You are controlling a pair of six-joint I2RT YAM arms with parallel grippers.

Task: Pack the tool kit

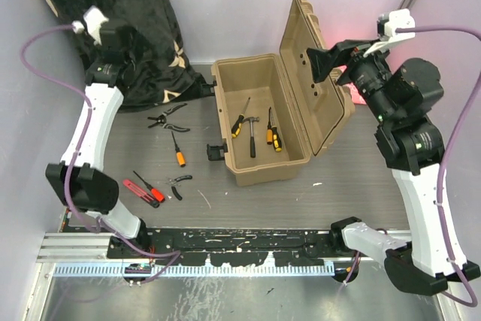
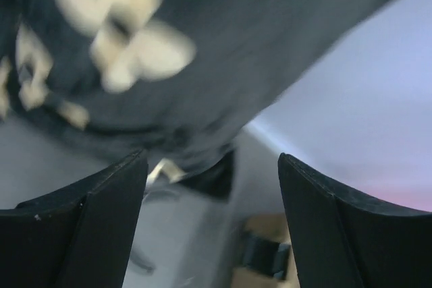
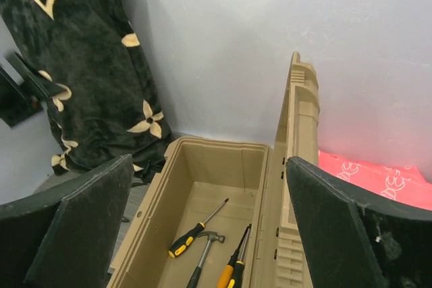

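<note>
Checking progress, judging roughly halfway: toolbox (image 1: 270,172) open mid-tabletop (image 1: 353,186), lid (image 1: 312,73) up, hammer (image 1: 252,137) and screwdrivers (image 1: 273,139) inside. Left to pack: pliers (image 1: 167,116), orange screwdriver (image 1: 178,152), red-handled tools (image 1: 140,190), small black pliers (image 1: 180,182), all lying left of box. Left claw (image 2: 212,160) released, empty; right claw (image 3: 209,161) spread wide near lid, empty. No readable labels or brands

Toolbox (image 1: 267,172): plain tan. Blanket (image 1: 150,5): black with cream-gold flower motifs. Cloth (image 3: 368,175): pink, paler printed pattern; loose screwdriver (image 1: 176,149): orange handle with black tip.
</note>
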